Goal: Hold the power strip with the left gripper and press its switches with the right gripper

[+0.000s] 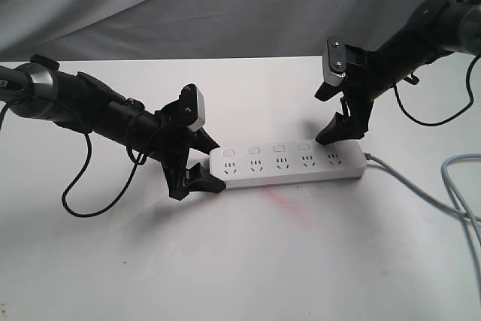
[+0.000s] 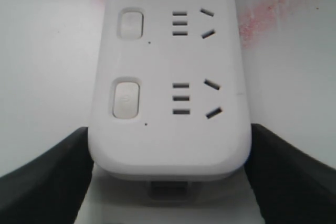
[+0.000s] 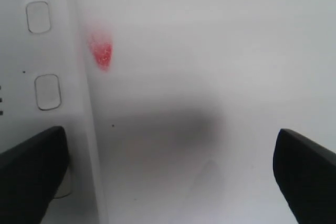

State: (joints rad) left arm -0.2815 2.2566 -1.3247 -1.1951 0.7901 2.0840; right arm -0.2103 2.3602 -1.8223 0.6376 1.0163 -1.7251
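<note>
The white power strip [image 1: 285,165] lies across the middle of the table, its grey cable [image 1: 421,188] leading off to the right. My left gripper [image 1: 210,163] is shut on the strip's left end. In the left wrist view the black jaws touch both sides of the power strip [image 2: 168,145]. Four switches [image 1: 278,148] show in a row. My right gripper [image 1: 320,119] is open above the right end, and its lower finger [image 1: 331,131] rests where the fifth switch lies. In the right wrist view one finger [image 3: 31,174] covers the strip beside two switches [image 3: 48,92]; the other finger [image 3: 307,177] is over bare table.
A faint red smear [image 1: 282,199] marks the white table just in front of the strip. A black cable [image 1: 79,186] loops under the left arm. Another black cable [image 1: 443,119] hangs by the right arm. Light grey cables [image 1: 462,186] run along the right edge.
</note>
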